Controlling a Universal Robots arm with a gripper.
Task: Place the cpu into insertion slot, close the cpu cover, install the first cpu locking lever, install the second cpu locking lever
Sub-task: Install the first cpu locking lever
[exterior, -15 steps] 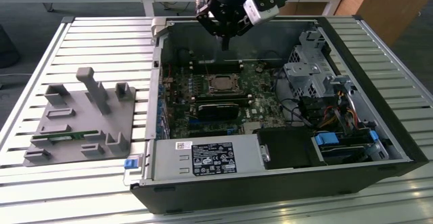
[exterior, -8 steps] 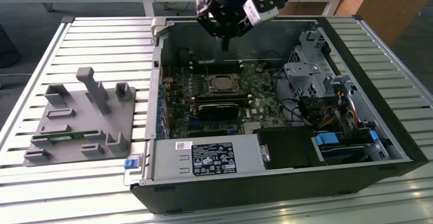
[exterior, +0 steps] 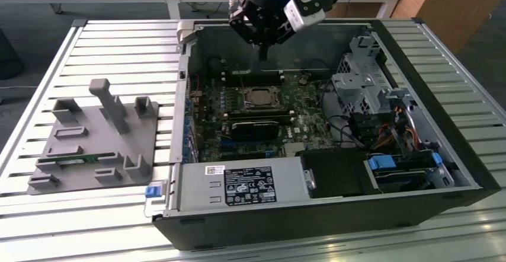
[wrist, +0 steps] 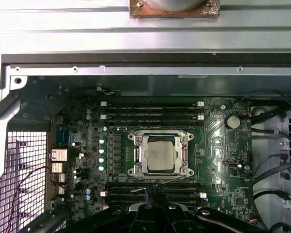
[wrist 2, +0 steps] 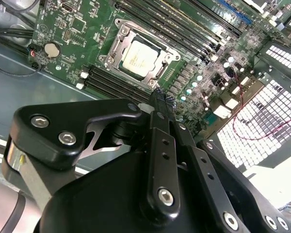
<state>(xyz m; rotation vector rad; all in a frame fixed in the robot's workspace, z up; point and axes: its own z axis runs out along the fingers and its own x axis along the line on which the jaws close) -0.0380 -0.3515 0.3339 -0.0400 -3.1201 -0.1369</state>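
the cpu (wrist: 160, 155) lies in the insertion slot (wrist: 136, 154), with the cpu cover (wrist: 160, 138) flat around it. long memory slots (wrist: 150, 110) lie on both sides of it. the gripper (wrist 2: 160, 97) hangs above, its fingers pressed together and holding nothing. the exterior view shows a grey fixture block (exterior: 95, 137) beside the case (exterior: 316, 214).

Light falls bright, even (case (exterior: 316, 220) interior dimmer).
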